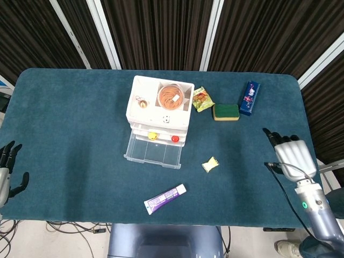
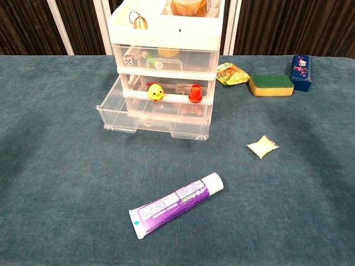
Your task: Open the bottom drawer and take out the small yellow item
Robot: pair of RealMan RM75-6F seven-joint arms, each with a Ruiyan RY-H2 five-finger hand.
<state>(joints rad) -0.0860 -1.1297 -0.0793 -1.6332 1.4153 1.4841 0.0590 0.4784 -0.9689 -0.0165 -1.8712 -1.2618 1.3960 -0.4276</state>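
The white drawer unit (image 1: 159,106) (image 2: 165,52) stands mid-table with its clear bottom drawer (image 1: 153,151) (image 2: 153,118) pulled out. A small yellow packet (image 1: 210,164) (image 2: 262,146) lies flat on the cloth to the right of the drawer, free of any hand. My right hand (image 1: 288,154) hovers near the table's right edge, fingers spread, holding nothing; only the head view shows it. My left hand (image 1: 7,171) hangs off the table's left edge, fingers apart and empty. A yellow duck knob (image 2: 155,91) and a red knob (image 2: 194,93) sit on the middle drawer front.
A purple toothpaste tube (image 1: 165,198) (image 2: 176,204) lies in front of the drawer. At the back right are a snack packet (image 1: 202,99) (image 2: 232,73), a yellow-green sponge (image 1: 226,112) (image 2: 270,85) and a blue box (image 1: 249,97) (image 2: 301,72). A bowl of rubber bands (image 1: 171,97) tops the unit.
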